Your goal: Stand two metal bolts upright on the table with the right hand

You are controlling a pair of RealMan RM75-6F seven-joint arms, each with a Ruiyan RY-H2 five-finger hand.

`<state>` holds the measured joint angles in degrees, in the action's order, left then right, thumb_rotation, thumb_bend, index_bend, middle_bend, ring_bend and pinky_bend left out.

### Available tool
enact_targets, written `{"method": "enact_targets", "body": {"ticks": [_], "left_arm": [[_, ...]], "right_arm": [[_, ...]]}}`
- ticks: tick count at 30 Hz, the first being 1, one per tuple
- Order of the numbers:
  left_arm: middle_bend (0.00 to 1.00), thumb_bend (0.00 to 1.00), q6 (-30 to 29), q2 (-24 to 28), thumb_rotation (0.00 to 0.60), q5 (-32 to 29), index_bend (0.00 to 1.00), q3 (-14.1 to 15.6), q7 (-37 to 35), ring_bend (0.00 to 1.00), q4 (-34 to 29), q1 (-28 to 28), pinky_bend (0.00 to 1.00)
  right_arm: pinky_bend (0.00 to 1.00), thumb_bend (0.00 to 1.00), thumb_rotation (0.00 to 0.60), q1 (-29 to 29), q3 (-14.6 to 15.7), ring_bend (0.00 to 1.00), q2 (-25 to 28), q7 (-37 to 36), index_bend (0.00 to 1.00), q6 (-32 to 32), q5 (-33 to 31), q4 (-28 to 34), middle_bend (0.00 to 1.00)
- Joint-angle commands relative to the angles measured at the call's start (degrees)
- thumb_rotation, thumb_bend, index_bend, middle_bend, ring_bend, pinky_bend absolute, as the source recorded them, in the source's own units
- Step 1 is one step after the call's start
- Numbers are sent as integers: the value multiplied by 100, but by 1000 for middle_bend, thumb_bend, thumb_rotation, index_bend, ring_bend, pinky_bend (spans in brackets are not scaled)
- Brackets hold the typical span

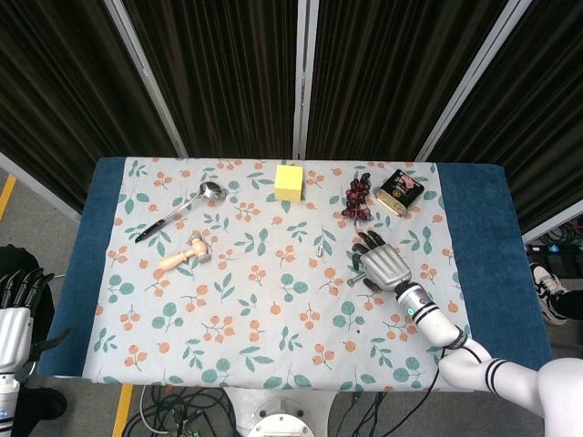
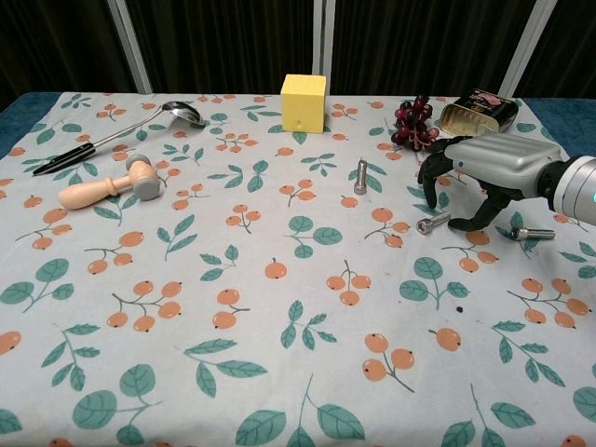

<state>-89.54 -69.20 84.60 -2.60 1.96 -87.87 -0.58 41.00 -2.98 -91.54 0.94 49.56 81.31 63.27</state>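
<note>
Fingers (image 2: pixel 438 173) of right hand (image 2: pixel 484 172) spread and curled downward, arched over lying bolt (image 2: pixel 432 223) at seven o'clock, holding nothing; contact with bolt unclear.

Bright, even light; soft shadows; sharp.

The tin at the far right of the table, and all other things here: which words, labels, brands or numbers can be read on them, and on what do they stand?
No text can be read in either view.
Tin: its lid bears a dark printed design, too small and blurred to read.
Yellow block: plain faces, no lettering visible.
Right hand: no marking can be made out on its silver shell.
Tablecloth: leaf and fruit pattern only, no words.
</note>
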Motion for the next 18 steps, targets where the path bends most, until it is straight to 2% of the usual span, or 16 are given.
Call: {"method": "enact_targets", "body": {"ticks": [1, 18], "left_arm": [[87, 0, 6, -3, 600, 1, 158, 0, 6, 0, -2, -2, 0], [87, 0, 26, -10, 600, -8, 158, -7, 16, 0, 5, -1, 0]], "right_arm": [[0, 217, 600, -22, -4, 0, -56, -221, 481, -37, 0, -113, 236], [0, 277, 600, -41, 32, 0, -198, -641, 513, -4, 148, -428, 248]]}}
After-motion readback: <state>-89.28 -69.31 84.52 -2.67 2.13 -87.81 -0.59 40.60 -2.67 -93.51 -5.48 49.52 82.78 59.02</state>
